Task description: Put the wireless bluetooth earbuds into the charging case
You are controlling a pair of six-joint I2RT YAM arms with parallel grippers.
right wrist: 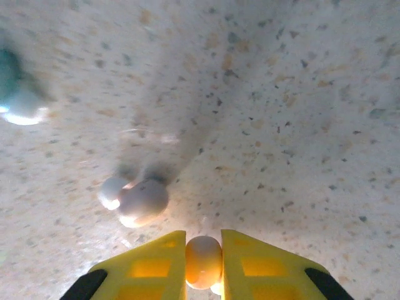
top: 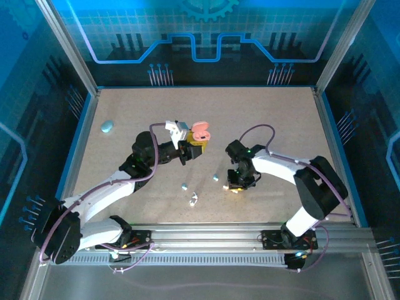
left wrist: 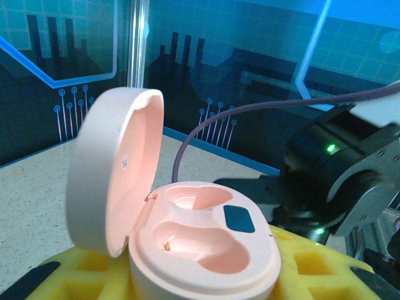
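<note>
Speckled table (top: 275,119), blue walls (top: 250,19), perhaps backlit

Case (left wrist: 206,250) between left jaws; earbud (right wrist: 204,261) between right jaws, second earbud (right wrist: 142,201) near on table (right wrist: 300,94)

Pink pebble-shaped plastic case (left wrist: 206,250): smooth, soft sheen
Speckled beige tabletop (right wrist: 281,94): matt, fine-grained
Yellow right-gripper fingers (right wrist: 147,264): matt moulded plastic
Small pale rounded earbud (right wrist: 204,261): glossy plastic

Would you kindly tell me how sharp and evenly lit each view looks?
Top external: table sharp, evenly lit, walls glowing blue. Left wrist: open pink case crisp, the arm behind it soft. Right wrist: blurred mostly at left; the earbud between the yellow fingers glows warm, the loose earbud casts a smeared shadow.
</note>
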